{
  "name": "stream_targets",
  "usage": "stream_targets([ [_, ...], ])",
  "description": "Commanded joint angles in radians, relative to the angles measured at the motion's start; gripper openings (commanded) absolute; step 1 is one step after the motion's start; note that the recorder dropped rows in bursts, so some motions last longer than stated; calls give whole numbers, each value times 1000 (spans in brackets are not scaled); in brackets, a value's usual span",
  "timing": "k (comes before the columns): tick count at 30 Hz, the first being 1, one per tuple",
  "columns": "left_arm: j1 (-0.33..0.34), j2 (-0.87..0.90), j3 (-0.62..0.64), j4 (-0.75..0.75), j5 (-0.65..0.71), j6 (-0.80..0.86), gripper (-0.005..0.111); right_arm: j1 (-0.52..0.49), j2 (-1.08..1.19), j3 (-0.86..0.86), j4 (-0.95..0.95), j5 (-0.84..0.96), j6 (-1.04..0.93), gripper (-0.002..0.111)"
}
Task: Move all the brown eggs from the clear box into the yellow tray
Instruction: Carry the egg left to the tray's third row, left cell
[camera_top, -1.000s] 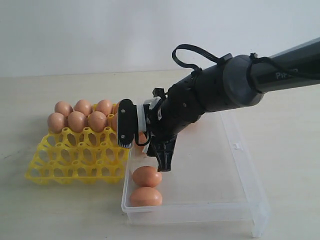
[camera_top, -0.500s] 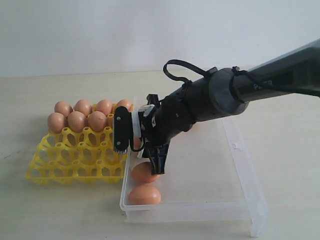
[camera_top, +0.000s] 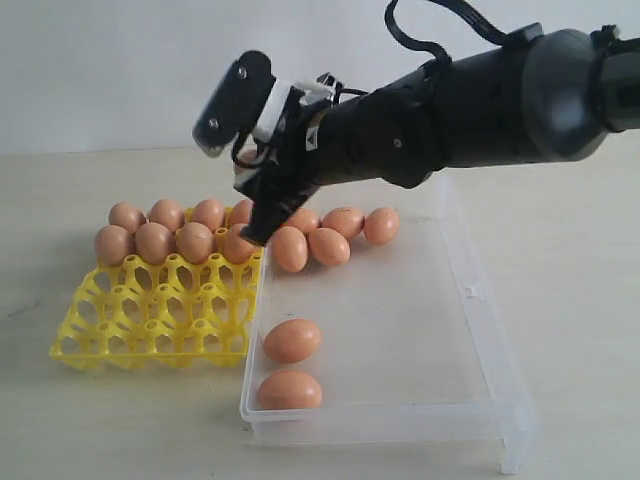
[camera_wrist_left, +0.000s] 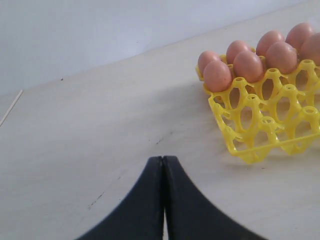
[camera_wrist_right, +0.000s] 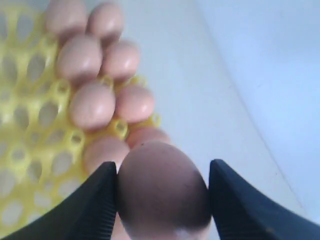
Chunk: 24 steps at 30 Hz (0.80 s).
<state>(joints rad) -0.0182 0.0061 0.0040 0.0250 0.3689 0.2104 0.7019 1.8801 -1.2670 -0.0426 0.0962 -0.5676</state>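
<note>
In the right wrist view my right gripper is shut on a brown egg, one pad on each side. It hangs above the yellow tray, over the filled cups. In the exterior view this gripper is raised above the tray's right back corner, and the held egg shows in part between the fingers. Several eggs fill the tray's back rows. The clear box holds several eggs at its far end and two near its front left corner. My left gripper is shut and empty, over bare table beside the tray.
The pale table runs all round the tray and box, with a white wall behind. The right arm's bulky black body spans the air above the box's far end. The tray's front rows are empty cups.
My right gripper has risen out of the clear box, carrying an egg up and left to above the tray's back corner. The box shifted slightly.
</note>
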Motion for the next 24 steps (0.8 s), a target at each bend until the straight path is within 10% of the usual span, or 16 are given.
stream_targets([
  [1, -4, -6, -4, 0, -8, -5, 0, 31, 27, 3, -29, -281, 355, 0],
  [8, -4, -6, -4, 0, -8, -5, 0, 101, 187, -106, -398, -444, 885, 0],
  [24, -4, -6, -4, 0, -8, -5, 0, 148, 480, -381, -629, -551, 1276, 0],
])
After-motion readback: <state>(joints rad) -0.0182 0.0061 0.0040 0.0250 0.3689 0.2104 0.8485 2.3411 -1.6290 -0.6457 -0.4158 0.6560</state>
